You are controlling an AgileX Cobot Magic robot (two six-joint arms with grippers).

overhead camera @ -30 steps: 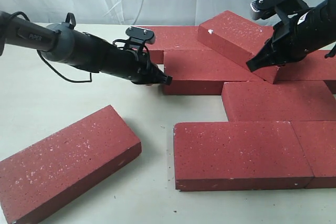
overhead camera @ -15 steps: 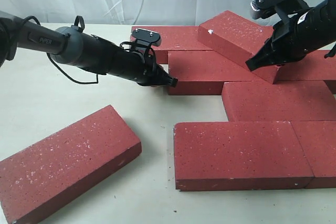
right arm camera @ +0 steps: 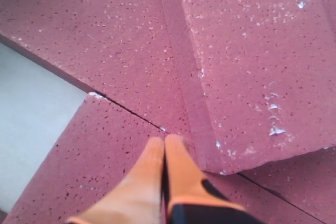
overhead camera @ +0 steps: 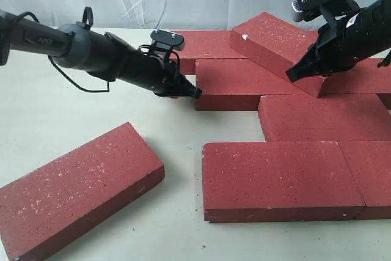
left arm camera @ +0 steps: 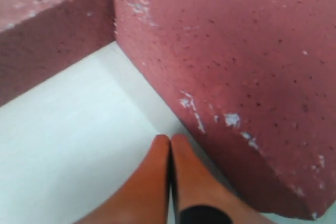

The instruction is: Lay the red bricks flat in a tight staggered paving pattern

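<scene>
From where I stand, most of the red bricks (overhead camera: 278,178) already lie flat in staggered rows filling the 3 o'clock half of the tabletop (overhead camera: 73,114). 2 are out of place. A tilted brick (overhead camera: 275,44) rides up on its neighbours toward 1 o'clock, and a loose brick (overhead camera: 79,187) lies askew, well apart at 8 o'clock. I'd judge the paving over half laid, with those 2 left to seat. The left end effector (overhead camera: 194,93) is pressed together, holds nothing, and sits at the 9 o'clock end of the middle brick (overhead camera: 244,80). The right end effector (overhead camera: 292,76) is likewise pressed together and empty, its tip at the tilted brick's lower edge. Bare tabletop runs from 7 to 11 o'clock, so there is ample room to slide the loose brick in. The 3 o'clock side is crowded, and its bricks run out of frame.

Left wrist view: the left end effector (left arm camera: 169,139) is low over the tabletop, just beside the middle brick's (left arm camera: 236,66) end face. The back corner of that brick touches the back brick (left arm camera: 47,19).

Right wrist view: the right end effector (right arm camera: 164,142) rests over a flat brick (right arm camera: 79,171), just beside the tilted brick's (right arm camera: 252,61) raised corner.
</scene>
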